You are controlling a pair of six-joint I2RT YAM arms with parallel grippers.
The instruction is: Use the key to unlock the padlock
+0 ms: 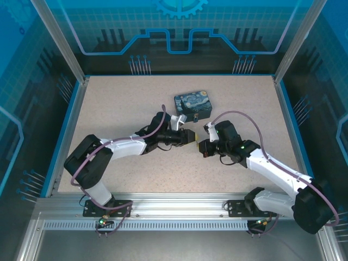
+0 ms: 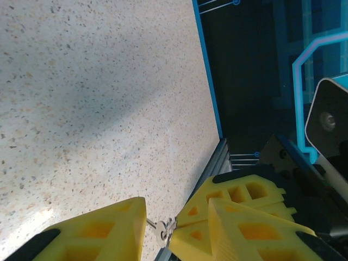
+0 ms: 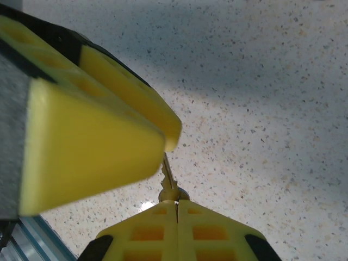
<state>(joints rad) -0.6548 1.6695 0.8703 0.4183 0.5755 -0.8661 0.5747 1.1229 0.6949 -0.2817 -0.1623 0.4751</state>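
The small metal key (image 3: 169, 182) sticks out of my right gripper (image 3: 176, 203), which is shut on its round head. Its blade runs up behind the yellow fingers (image 3: 92, 141) of the left gripper and ends out of sight there. In the left wrist view the key (image 2: 160, 231) spans the gap between my left gripper's two fingers (image 2: 103, 231), with the right gripper (image 2: 179, 223) pressed in from the right. The padlock hangs on the front of the tin. From above, the left gripper (image 1: 188, 136) and right gripper (image 1: 201, 145) meet tip to tip at mid-table.
The blue-and-yellow swirl-painted tin (image 1: 193, 105) lies just behind the two grippers. The blue table border and aluminium rail (image 2: 217, 152) run close past the left gripper in its wrist view. Speckled tabletop (image 1: 119, 103) stretches out to the left and right.
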